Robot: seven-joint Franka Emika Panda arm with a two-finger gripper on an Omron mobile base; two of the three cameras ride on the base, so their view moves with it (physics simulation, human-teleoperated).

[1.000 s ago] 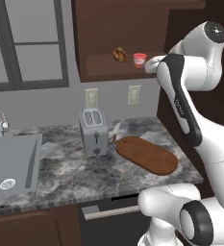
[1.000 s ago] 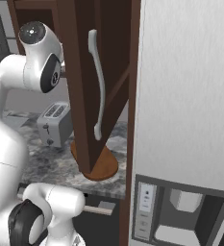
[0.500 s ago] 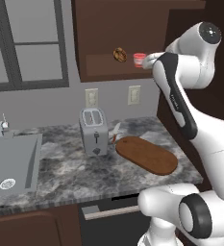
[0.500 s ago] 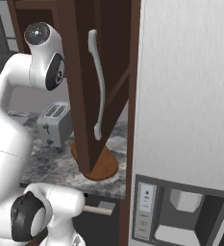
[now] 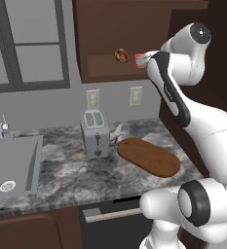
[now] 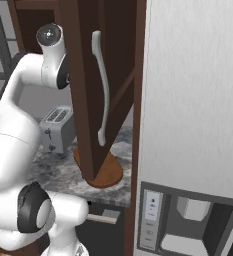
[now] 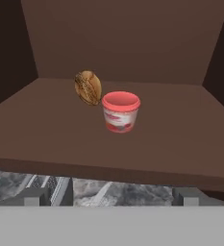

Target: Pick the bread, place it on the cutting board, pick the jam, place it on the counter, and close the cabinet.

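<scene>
Two things were seen ahead of the end effector (image 7: pixel 111 194), on the cabinet (image 7: pixel 108 139) shelf: the jam (image 7: pixel 120 112) nearest and almost dead ahead, and the bread (image 7: pixel 88 87) just beyond it and a little to its left, so close that contact between them could not be ruled out. Over the last second the arm was swung further toward the open cabinet and its upper joint was kept at about the same height, while the toaster (image 5: pixel 95 132), the board (image 5: pixel 148 156) and the rest of the bench (image 5: pixel 61 170) were left where they lay, so only the arm had moved and the base had not been driven. The end effector was held wide open with nothing between its tips, as it had been throughout that second. Neither item had been touched: the bread was not yet lifted, and the board, well below the end effector on the bench, lay bare. The approach was judged to be the opening reach for the bread, with the whole task ahead. Because the jam stood between the end effector and the bread, a straight advance could have knocked the jar; a line shifted left was thought safer. The cabinet door (image 6: pixel 95 90) was seen swung open, its closing reserved for last.
</scene>
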